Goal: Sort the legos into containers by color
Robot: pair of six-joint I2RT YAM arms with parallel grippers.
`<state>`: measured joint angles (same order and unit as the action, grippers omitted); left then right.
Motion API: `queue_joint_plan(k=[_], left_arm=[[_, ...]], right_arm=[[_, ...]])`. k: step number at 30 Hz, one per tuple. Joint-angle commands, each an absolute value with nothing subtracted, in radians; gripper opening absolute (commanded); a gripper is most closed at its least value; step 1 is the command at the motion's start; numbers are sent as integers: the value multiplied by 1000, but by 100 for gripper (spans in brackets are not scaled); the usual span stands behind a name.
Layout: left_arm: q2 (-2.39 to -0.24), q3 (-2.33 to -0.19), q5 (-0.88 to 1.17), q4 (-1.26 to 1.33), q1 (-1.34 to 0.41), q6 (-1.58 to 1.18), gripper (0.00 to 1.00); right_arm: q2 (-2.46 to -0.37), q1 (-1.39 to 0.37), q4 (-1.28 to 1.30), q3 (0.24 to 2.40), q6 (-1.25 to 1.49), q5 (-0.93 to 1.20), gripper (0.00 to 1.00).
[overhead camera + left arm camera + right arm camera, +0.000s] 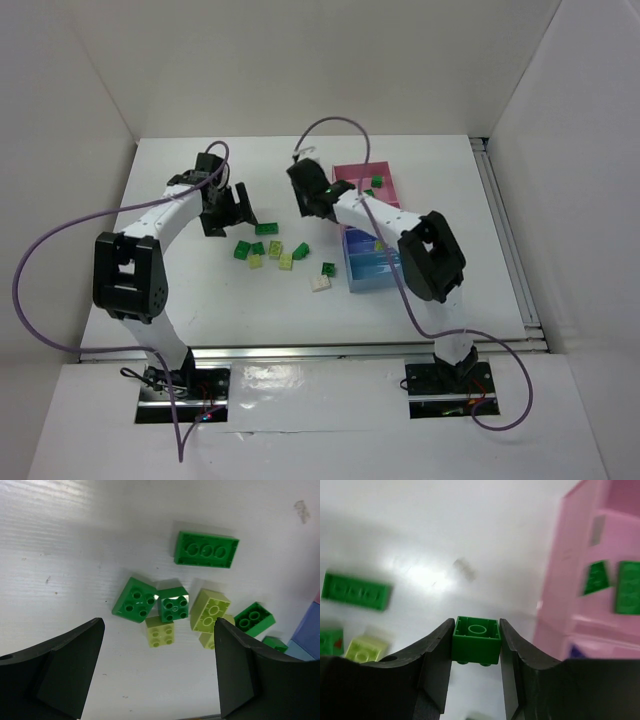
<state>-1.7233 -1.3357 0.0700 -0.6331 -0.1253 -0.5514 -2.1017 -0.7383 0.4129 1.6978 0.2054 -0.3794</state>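
Right claw (476, 642) is clamped on a dark green brick (476, 636) just beside the pink bin (560, 580); I'd clear its wall fully before releasing. Left claw (159, 630) hangs wide apart over the loose bricks (172, 605).

The right gripper (476, 647) is squeezing a green brick (476, 636) in its jaws. A pink bin (559, 580) at the right of the frame is holding two green bricks (596, 577).

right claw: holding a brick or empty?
Holding. The right claw is shut on a dark green brick, pinched on both sides in the right wrist view.
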Motion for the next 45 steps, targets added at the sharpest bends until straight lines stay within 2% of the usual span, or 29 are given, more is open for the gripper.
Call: queue_joint_plan(k=[1,10,15,19,22,25,29,32,35,36,39,40,45], left_arm=[[-1735,-1339,29,-670,-127,-532,93],[-1756,-1272,-112,-696,-137,-523,87],[-1747,-1210,-87,-641,-137,-534,87],[-1767,-1201,-78,-641,-137,-525,84],[-1776,-1201,-57,-629,-137,-515,84],[-1792,-1201,-44,-620,-137,-515,80],[-1835,-1201,-44,-620,-137,-515,67],[-1853,-1219,-31,-620,-137,-515,64],[-1853,-1239,-31,-620,-137,-515,55],[-1862,-1250,-31,-620,-127,-515,47],[-1862,-1275,-31,-630,-117,-515,33],[-1862,-1275,-41,-640,-117,-515,26],[-1850,-1295,-9,-650,-80,-515,17]], right_arm=[[-2014,-625,359,1697,268,-469,40],[-2104,-430,390,1782,337,-390,44],[-2164,-408,465,1914,319,-367,82],[-2111,-468,424,1882,284,-367,80],[-2089,-531,399,1859,272,-266,80],[-2112,-584,422,1868,262,-144,80],[-2135,-629,446,1879,230,-75,80],[-2145,-650,475,1888,221,-40,80],[-2145,-670,466,1844,174,4,78],[-2155,-684,466,1844,135,27,78],[-2180,-719,457,1844,43,28,78],[-2180,-733,448,1844,20,28,78],[-2230,-744,416,1844,-41,40,78]])
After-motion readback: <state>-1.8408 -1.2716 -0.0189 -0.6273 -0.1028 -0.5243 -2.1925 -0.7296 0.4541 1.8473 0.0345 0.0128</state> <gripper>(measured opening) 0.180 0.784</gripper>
